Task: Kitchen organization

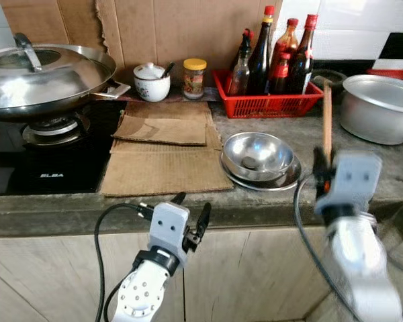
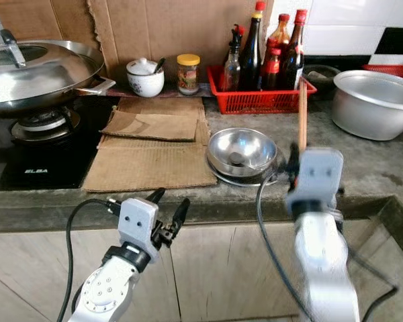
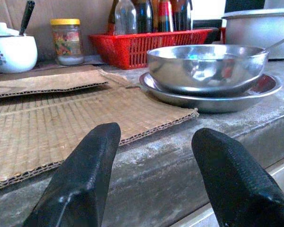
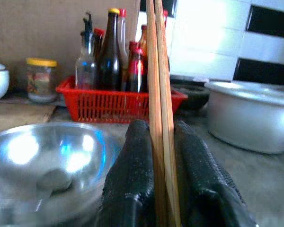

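My right gripper (image 4: pixel 162 165) is shut on a pair of wooden chopsticks (image 4: pixel 158 85), held upright over the counter's front edge, just right of a steel bowl (image 1: pixel 257 153) that sits on a steel plate (image 1: pixel 285 178). The chopsticks (image 1: pixel 327 121) stand tall above the right wrist. In front of the counter edge, below the cardboard mat (image 1: pixel 162 169), my left gripper (image 1: pixel 193 211) is open and holds nothing. Its fingers (image 3: pixel 80 175) point at the counter's lip, with the bowl (image 3: pixel 206 66) beyond them.
A red basket (image 1: pixel 269 100) of sauce bottles stands at the back, with a yellow-lidded jar (image 1: pixel 194 78) and a white sugar pot (image 1: pixel 152 82) to its left. A lidded wok (image 1: pixel 43 74) sits on the stove at left. A large steel pot (image 1: pixel 381 107) stands at right.
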Controlling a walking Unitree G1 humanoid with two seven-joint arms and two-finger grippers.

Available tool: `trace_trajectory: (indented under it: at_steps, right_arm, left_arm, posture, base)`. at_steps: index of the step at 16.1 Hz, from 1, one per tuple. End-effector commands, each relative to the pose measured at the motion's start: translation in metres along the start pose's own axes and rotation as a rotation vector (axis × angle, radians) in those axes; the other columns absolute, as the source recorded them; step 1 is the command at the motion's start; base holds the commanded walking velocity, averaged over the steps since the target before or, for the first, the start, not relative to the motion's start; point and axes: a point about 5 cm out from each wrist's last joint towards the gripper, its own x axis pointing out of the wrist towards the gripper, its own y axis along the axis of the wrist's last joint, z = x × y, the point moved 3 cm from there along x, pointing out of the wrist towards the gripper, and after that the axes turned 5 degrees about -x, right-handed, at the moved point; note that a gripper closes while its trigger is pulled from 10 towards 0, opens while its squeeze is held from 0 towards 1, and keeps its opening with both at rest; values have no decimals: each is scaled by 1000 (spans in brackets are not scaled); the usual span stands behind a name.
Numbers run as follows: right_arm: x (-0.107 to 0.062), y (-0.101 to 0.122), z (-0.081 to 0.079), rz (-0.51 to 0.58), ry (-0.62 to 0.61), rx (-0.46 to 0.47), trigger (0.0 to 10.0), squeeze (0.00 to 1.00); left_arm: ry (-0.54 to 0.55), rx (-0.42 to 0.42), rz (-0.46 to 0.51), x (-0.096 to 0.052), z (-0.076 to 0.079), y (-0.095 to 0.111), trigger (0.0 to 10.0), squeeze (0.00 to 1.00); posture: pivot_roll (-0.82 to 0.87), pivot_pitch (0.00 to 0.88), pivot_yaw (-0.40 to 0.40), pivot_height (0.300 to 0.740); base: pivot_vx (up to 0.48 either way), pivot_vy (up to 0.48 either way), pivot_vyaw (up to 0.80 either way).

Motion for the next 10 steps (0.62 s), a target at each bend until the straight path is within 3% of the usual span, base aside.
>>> trace_trajectory:
  at_steps: [1,3,10]
  right_arm:
    - [-3,14,-1,65,-3,-3,10000,0]
    - [-14,3,-6,38,-11,26,10000,0]
    - [-20,-6,-12,-13,-17,37,10000,0]
  left_arm:
    - [-8,7,42,0,1,9,10000,0]
    - [-31,12,64,-1,7,14,10000,0]
    - [-48,1,41,-5,13,8,10000,0]
  posture:
    - [72,0,-47,740]
    - [70,0,-44,740]
    - [68,0,-44,740]
  base:
    - [0,0,0]
    - [0,0,0]
    - [0,0,0]
